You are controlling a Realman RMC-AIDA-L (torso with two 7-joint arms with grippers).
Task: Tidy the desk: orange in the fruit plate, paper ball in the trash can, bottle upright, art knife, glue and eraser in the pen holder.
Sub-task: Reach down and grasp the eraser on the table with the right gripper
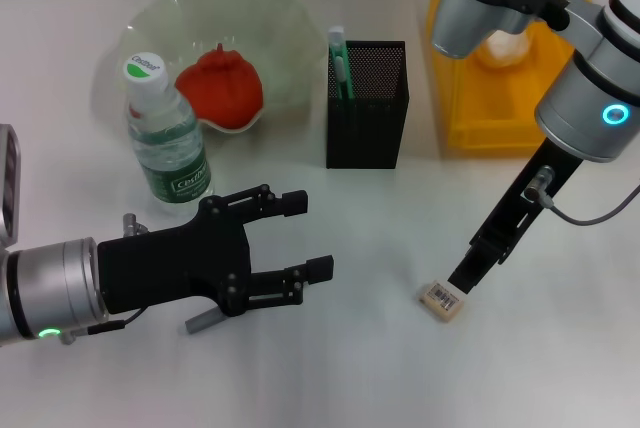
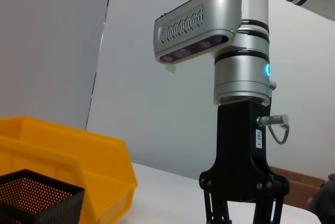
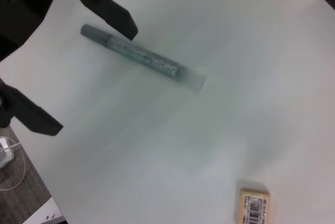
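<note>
One item, the eraser (image 1: pixel 441 300), lies flat on the counter (image 1: pixel 400 378) beneath the right hand (image 1: pixel 466 280), whose fingers are part open; it should descend squarely, straddling it.

One orange (image 1: pixel 220 86), one bottle (image 1: pixel 165 138), one eraser (image 1: pixel 441 300), one pen holder (image 1: pixel 366 108), one trash can (image 1: pixel 495 98), one fruit plate (image 1: pixel 290 28), two pincers.

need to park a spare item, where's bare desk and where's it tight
Free: the near desk in front of the eraser, and the strip between the pen holder and the left gripper.

Crowded: the far left, where the bottle stands against the fruit plate holding the orange.
</note>
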